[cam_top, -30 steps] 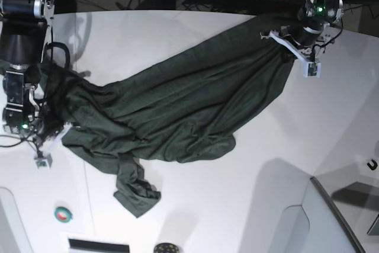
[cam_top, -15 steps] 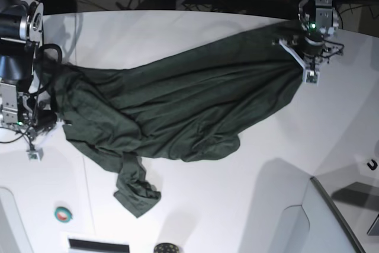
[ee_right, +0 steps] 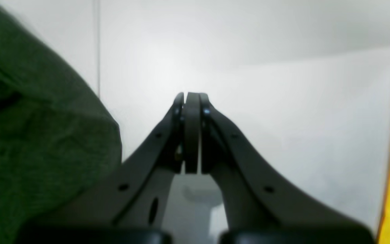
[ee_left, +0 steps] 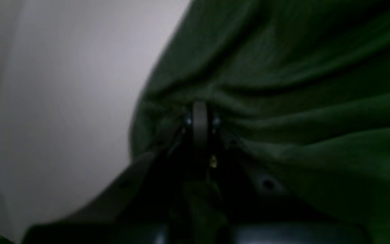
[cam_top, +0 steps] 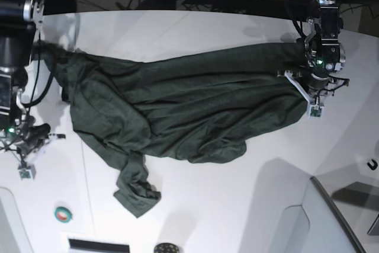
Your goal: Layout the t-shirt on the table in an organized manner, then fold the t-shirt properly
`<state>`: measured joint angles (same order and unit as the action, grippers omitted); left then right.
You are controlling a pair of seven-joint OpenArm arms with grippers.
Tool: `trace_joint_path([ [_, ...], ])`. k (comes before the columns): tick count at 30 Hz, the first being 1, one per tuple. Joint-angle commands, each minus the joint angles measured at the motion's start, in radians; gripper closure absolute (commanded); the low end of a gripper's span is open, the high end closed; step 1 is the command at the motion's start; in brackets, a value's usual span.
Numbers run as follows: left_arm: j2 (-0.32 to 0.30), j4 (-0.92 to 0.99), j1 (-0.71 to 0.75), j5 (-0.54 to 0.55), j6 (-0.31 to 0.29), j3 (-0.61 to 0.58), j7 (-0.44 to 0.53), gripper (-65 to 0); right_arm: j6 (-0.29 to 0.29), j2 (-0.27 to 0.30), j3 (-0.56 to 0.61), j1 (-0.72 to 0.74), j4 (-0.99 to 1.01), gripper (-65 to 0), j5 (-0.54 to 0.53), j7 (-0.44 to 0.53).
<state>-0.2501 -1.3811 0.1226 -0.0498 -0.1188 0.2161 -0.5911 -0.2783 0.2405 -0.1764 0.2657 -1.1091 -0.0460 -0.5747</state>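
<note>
T-shirt [cam_top: 177, 111] clamped at its edge by left gripper [ee_left: 200, 117], to stretch it flat; right gripper [ee_right: 191, 101] closed empty, cloth beside it.

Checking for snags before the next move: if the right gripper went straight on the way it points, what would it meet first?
Probably only the bare white table. The right gripper points at open tabletop, with the t-shirt off to one side, though depth is unclear.
</note>
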Motion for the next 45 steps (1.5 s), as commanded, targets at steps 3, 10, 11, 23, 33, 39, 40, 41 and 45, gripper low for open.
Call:
trace_joint_path([
  [3,-0.004,-0.136,0.076,0.118,0.003,0.004,-0.013,0.0,-0.003,-0.017,0.01,-0.006,-0.036,-22.7,-0.015,0.012],
  [10,0.002,-0.117,0.222,0.238,0.003,0.004,0.007,0.0,-0.069,-0.054,0.011,-0.041,-0.044,-2.6,-0.016,0.008],
  [11,0.002,-0.093,0.228,0.235,0.003,0.004,0.039,0.0,-0.112,-0.056,0.011,-0.041,-0.042,0.0,-0.016,0.005],
  [23,-0.002,0.004,0.254,0.233,0.008,0.082,0.162,0.0,-0.172,-0.112,0.011,-0.03,0.037,-0.6,-0.013,-0.052],
  [33,-0.028,0.033,0.259,0.232,0.008,0.082,0.162,0.0,-0.166,-0.106,0.011,0.065,0.235,-0.6,-0.01,0.017],
  [39,-0.045,0.053,0.26,0.232,0.008,0.082,0.165,0.0,-0.054,-0.028,0.011,0.195,0.487,-0.6,-0.01,0.163],
  [40,-0.05,0.07,0.26,0.232,0.008,0.082,0.168,0.0,-0.045,-0.019,0.013,0.218,0.538,-0.6,-0.01,0.213],
  [41,-0.056,0.084,0.26,0.232,0.006,0.082,0.168,0.0,-0.043,-0.01,0.013,0.238,0.576,-0.6,-0.01,0.255],
  [45,-0.058,0.107,0.259,0.232,0.003,0.082,0.17,0.0,-0.039,0.006,0.013,0.324,0.751,-0.8,-0.01,0.485],
])
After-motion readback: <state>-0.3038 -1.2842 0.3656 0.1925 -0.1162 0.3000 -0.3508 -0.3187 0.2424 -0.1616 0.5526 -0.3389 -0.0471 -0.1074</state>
